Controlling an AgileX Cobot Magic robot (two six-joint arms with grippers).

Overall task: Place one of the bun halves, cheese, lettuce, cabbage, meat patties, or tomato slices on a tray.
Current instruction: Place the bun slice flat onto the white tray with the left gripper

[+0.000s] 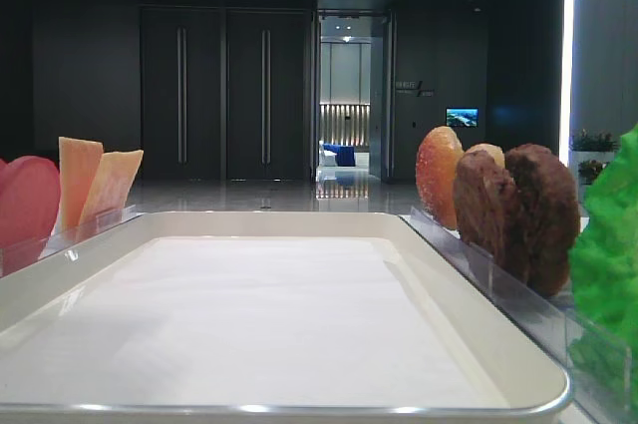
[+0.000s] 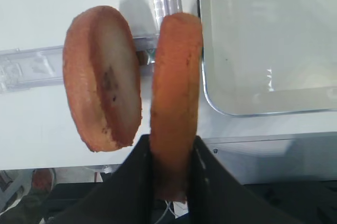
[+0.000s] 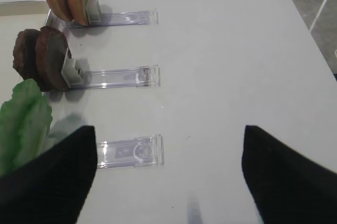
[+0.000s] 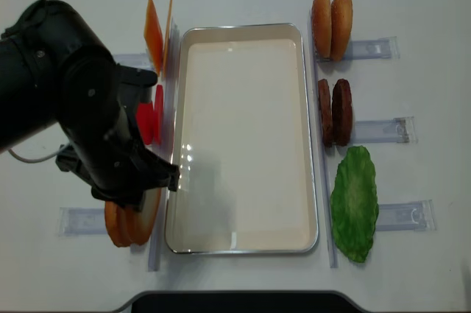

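Presently left gripper (image 2: 169,174) clamped tight on one orange bun half (image 2: 175,103), upright beside its twin (image 2: 102,79), just off tray (image 4: 313,180) front-left corner. Right gripper (image 3: 168,174) spread wide, holding nothing.

My left gripper (image 2: 169,182) is clamped shut on the upright bun half (image 2: 175,97) — its arm (image 4: 66,99) reaching down at the tray's left side — while my right gripper (image 3: 168,166) hangs high over the table, its dark fingers (image 3: 52,182) spread wide, holding nothing.
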